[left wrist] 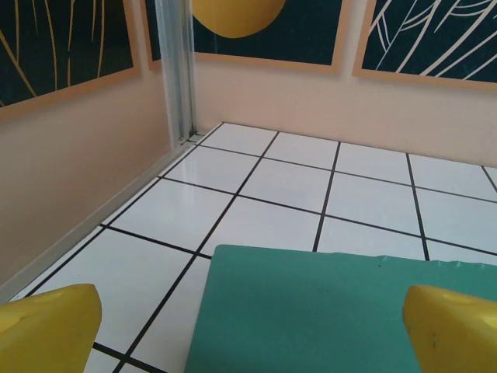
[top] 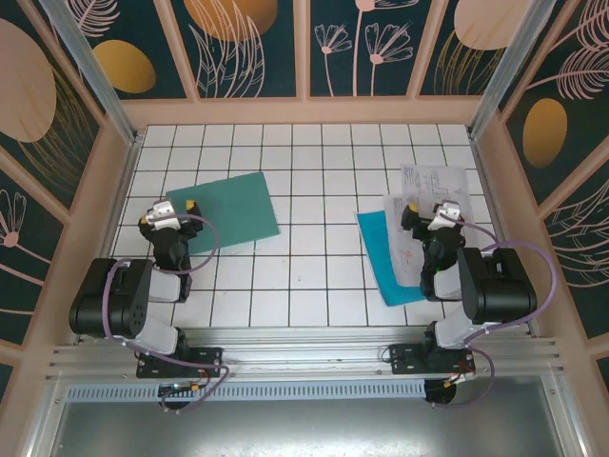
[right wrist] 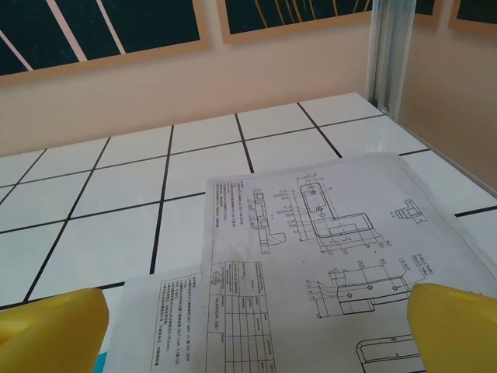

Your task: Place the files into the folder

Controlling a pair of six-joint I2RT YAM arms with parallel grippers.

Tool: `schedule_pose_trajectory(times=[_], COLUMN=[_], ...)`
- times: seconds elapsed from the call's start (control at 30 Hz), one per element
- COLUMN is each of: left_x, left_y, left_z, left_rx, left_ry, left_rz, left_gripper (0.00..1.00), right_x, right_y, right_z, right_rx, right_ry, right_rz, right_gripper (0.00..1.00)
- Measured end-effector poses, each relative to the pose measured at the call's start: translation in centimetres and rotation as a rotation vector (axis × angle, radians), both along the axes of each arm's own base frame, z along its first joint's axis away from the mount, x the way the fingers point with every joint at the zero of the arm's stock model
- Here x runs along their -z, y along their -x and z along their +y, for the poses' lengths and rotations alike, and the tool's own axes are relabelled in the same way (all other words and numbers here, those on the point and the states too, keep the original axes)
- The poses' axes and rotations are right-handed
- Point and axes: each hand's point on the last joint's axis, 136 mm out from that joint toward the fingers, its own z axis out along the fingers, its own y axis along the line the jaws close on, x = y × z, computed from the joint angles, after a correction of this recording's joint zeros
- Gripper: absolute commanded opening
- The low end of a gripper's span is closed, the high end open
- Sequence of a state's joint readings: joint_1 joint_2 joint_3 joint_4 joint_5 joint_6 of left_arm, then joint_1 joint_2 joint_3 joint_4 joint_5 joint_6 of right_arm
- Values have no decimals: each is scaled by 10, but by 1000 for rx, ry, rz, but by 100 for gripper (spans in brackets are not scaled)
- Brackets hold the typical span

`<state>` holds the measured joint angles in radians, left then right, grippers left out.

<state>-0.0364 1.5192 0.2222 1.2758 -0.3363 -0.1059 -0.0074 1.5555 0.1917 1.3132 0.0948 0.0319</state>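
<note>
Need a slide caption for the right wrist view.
Open right claw poised over two overlapping white paper sheets printed with black line drawings, on the white tiled table.

Left arm (top: 114,305) and right arm (top: 490,286) are both chunky black, with silvery-white bits near the wrists and purplish-grey cables (top: 550,276) looping off each. Jaws have bright yellow tips (left wrist: 46,326). Base brackets (top: 181,360) look black, I think.

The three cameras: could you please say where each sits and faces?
Top external: above and behind, looking down at the tiled table; both arms, left gripper, right gripper show.
Left wrist: low, facing the far wall over the folder; its yellow fingertips frame the bottom.
Right wrist: low, facing the far wall over the files; yellow fingertips too.
Shared: the folder, in top external and left wrist.
</note>
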Motion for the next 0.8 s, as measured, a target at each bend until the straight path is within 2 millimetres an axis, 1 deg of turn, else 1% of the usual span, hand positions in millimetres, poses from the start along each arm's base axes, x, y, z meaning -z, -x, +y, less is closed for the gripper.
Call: schedule_pose_trajectory(times=[0.63,0.73,0.8], left_x=[1,-4,-13], left_y=[1,1,0], left_z=[0,0,2], left_rx=[0,-1,-16], left_ry=[0,-1,0], left_rz=[5,8,6], left_gripper=[99,99,99], right_x=[0,-2,-9], right_y=[0,8,14], right_z=[1,-2,-3], right_rx=[-8,17,31], right_ry=[-1,2,6], right_rz=[-1,-12,-32], right_gripper=[99,99,99])
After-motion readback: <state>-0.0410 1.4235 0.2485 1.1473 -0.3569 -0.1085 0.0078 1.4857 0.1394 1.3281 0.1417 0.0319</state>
